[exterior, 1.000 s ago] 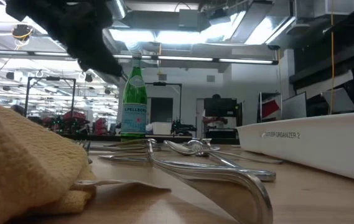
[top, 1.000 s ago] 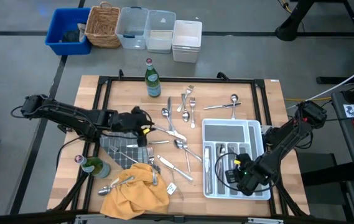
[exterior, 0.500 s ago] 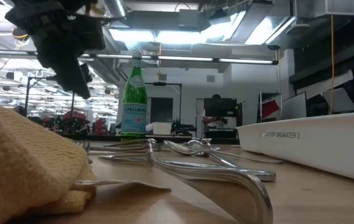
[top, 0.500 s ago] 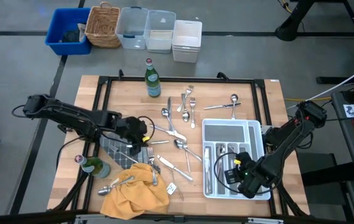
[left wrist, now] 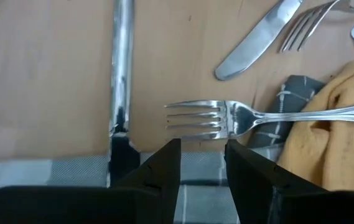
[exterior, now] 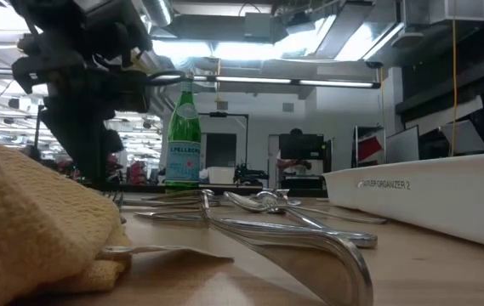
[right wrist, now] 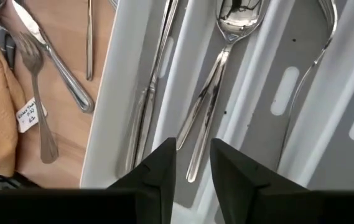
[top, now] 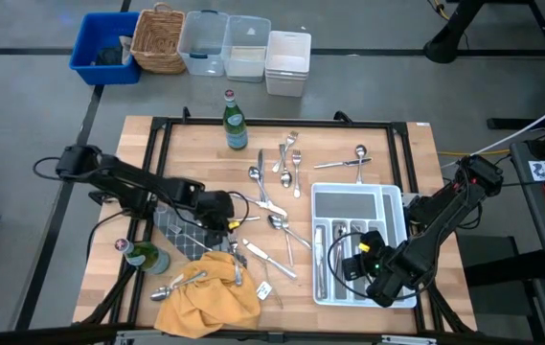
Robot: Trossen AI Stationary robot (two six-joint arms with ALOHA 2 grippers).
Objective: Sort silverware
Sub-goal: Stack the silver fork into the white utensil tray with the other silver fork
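Silverware (top: 272, 206) lies scattered over the wooden table: forks, knives and spoons. My left gripper (top: 222, 220) points down, open by a narrow gap and empty, just above a fork (left wrist: 226, 118) whose handle runs onto the yellow cloth (left wrist: 326, 143). A knife (left wrist: 121, 81) lies beside it. In the low view my left gripper (exterior: 97, 161) hangs close to the table. My right gripper (top: 368, 261) hovers, slightly open and empty, over the white divided tray (top: 358, 204), which holds a spoon (right wrist: 226, 37), knives (right wrist: 152, 99) and a fork (right wrist: 316, 56).
A green bottle (top: 236, 120) stands at the table's far side; another (top: 147, 257) stands at the left edge. A grey checked cloth (top: 181, 235) and the yellow cloth (top: 210, 292) lie near left. Bins and a basket (top: 157, 38) stand beyond the table.
My left gripper has gone toward the table's near edge and a little right, tipped to point downward, and come down close to the fork by the checked cloth. My right gripper has stayed over the tray.
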